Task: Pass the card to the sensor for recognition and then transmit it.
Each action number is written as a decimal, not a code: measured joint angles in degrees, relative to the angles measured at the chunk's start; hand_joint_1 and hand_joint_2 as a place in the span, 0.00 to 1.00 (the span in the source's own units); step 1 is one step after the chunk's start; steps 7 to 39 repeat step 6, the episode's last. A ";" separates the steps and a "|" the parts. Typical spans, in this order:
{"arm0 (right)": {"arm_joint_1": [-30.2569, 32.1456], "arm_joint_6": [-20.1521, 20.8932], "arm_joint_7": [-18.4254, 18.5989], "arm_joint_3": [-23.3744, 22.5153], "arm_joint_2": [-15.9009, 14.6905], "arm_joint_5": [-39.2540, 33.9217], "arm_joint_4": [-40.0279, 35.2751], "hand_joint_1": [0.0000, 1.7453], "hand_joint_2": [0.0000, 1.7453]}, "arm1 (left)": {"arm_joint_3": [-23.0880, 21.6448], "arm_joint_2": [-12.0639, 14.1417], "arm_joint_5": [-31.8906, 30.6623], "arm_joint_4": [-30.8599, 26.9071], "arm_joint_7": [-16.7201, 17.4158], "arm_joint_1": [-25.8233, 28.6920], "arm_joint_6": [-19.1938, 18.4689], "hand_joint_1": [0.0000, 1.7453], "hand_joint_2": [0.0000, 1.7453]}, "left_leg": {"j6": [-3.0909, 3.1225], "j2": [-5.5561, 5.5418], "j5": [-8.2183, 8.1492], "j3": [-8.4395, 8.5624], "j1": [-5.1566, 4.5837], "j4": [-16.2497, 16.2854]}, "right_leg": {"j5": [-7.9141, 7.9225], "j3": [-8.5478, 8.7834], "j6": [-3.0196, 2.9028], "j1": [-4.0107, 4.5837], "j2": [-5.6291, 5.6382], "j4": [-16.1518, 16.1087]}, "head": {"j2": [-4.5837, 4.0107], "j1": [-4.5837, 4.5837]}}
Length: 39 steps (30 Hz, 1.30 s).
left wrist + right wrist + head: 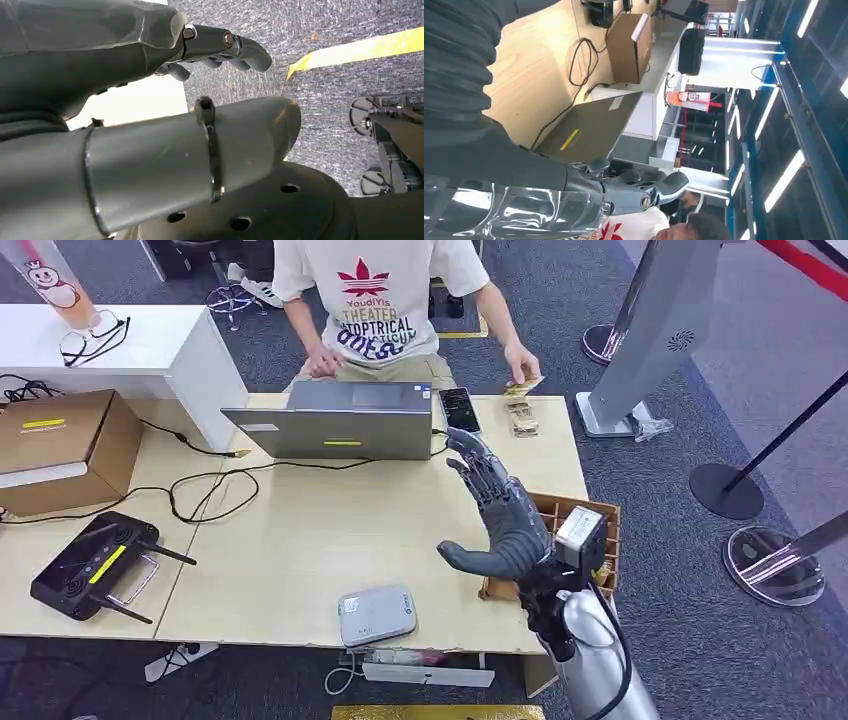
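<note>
Our right hand [497, 512] is raised above the table [300, 530] with fingers spread and thumb out, holding nothing. Our left hand [150, 75], seen from its wrist above grey carpet [325, 30], has its fingers slightly curled around nothing. One card [522, 388] sits in the person's hand [520, 365] at the table's far right corner, its long axis running roughly left to right. The head view shows the one grey sensor box [377, 614] at the near edge, one laptop [340, 420] and one phone [460, 409].
</note>
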 joint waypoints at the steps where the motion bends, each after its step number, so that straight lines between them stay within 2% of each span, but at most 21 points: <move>1: 0.05 0.22 0.09 -0.07 0.07 0.00 0.00 0.00 1.00 | 0.00 -0.02 0.02 0.00 -0.02 0.00 0.00 0.00 0.00 | 0.00 0.00 0.00 0.00 0.00 0.00 | 0.00 0.00 0.00 0.00 0.00 0.00 | 0.00 0.00; 39: 0.30 0.52 0.37 -0.61 0.39 -0.07 0.00 0.00 1.00 | 0.04 -0.02 0.07 0.00 -0.11 0.04 0.07 0.00 0.00 | 0.00 0.00 0.00 0.00 0.00 0.00 | 0.00 0.00 0.00 0.00 0.00 0.00 | 0.00 0.00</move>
